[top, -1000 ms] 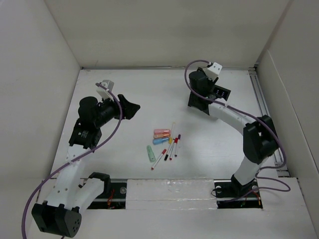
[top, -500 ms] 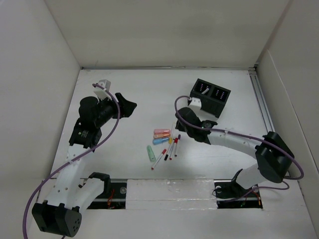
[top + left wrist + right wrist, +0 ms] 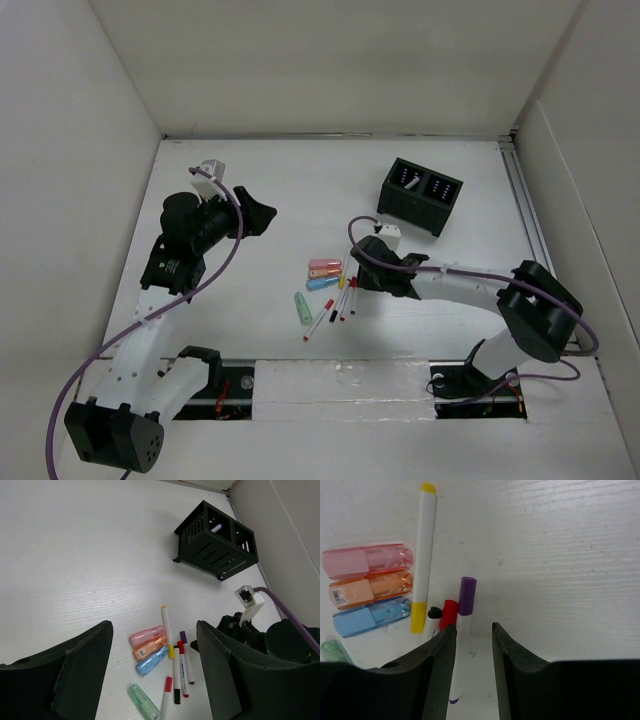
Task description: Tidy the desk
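Observation:
On the white desk (image 3: 250, 180) lies a cluster of pens and highlighters. My right gripper (image 3: 352, 283) is low over it, open. In the right wrist view the gripper (image 3: 473, 626) straddles the purple-capped pen (image 3: 465, 600). That pen lies along the inner face of the left finger (image 3: 437, 655), with a gap to the other finger. Beside it lie a red-capped pen (image 3: 448, 614), a yellow-capped pen (image 3: 423, 555), and pink (image 3: 367, 560), orange (image 3: 370, 590) and blue (image 3: 370, 620) highlighters. My left gripper (image 3: 262, 212) hangs open above the desk, holding nothing.
A black two-compartment organizer (image 3: 420, 195) stands at the back right with one pen (image 3: 216, 528) in it. A green highlighter (image 3: 303, 308) and another red-capped pen (image 3: 318, 322) lie at the cluster's near-left. White walls border the desk; a metal rail (image 3: 530, 230) runs along the right side.
My right arm has swung from the organizer at the back down to the pen cluster and now sits lower, straddling the purple-capped pen. The left arm has barely moved.

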`<act>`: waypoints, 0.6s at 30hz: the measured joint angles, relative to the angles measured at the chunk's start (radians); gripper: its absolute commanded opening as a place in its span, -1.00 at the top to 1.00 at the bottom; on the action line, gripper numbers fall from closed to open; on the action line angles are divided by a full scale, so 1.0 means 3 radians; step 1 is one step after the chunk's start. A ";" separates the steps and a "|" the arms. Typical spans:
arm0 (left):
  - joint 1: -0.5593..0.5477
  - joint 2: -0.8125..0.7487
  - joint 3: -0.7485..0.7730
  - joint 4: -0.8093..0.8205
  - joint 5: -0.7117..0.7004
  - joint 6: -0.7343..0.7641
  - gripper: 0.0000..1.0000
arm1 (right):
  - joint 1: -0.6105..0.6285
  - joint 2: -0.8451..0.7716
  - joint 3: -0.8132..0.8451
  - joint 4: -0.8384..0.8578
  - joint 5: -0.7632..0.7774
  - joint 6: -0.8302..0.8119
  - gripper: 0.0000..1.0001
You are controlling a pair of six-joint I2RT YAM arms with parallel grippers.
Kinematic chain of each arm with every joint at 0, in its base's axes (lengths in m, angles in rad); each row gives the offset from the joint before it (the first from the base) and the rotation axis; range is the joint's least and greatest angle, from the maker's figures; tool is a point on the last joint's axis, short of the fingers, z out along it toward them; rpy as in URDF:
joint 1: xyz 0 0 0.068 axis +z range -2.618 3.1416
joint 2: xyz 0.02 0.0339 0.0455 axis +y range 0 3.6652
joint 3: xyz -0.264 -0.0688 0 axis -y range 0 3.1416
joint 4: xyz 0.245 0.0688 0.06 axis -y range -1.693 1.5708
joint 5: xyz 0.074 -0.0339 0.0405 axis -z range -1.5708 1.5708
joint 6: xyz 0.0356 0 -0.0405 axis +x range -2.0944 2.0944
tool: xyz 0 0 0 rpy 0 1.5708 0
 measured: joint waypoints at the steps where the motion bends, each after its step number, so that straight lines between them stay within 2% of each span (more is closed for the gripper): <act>1: 0.0000 0.0000 0.0000 0.0000 -0.0001 -0.0001 -0.27 | 0.0000 0.0042 0.0000 0.0011 -0.0019 0.0000 0.20; 9: 0.0000 0.0000 0.0000 0.0001 0.0005 0.0000 -0.27 | 0.0000 0.0196 0.0008 0.0086 -0.0150 -0.0010 0.21; 11: 0.0000 0.0000 0.0000 0.0001 0.0011 0.0000 -0.27 | 0.0000 0.0196 0.0017 0.0086 -0.0160 -0.0013 0.30; 18: 0.0000 0.0000 0.0000 0.0001 0.0024 0.0000 -0.27 | 0.0000 0.0202 0.0038 0.0074 -0.0117 -0.0011 0.29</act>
